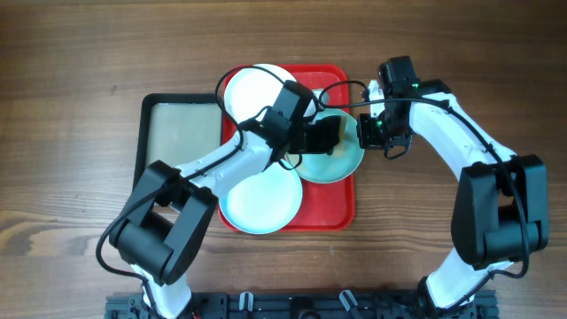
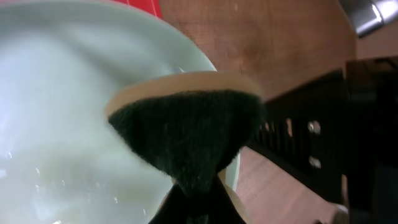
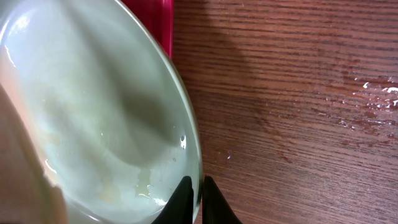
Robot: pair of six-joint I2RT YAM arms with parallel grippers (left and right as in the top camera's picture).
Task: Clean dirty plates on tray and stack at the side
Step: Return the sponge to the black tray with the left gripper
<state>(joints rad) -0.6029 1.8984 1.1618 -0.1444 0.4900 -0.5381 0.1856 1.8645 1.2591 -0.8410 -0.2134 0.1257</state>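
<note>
Three plates lie on the red tray (image 1: 344, 211): a white plate (image 1: 252, 91) at the back left, a turquoise plate (image 1: 261, 202) at the front left and a pale plate (image 1: 341, 162) at the right. My right gripper (image 1: 366, 131) is shut on the right rim of the pale plate (image 3: 93, 106), one finger on each side of the edge (image 3: 198, 194). My left gripper (image 2: 196, 200) is shut on a dark green sponge (image 2: 186, 134) with a tan backing. The sponge (image 1: 323, 135) is above the wet inside of that plate (image 2: 56, 124).
A black-rimmed grey-green tray (image 1: 177, 133) sits left of the red tray, beside the white plate. Water drops (image 3: 373, 93) lie on the wooden table to the right of the tray.
</note>
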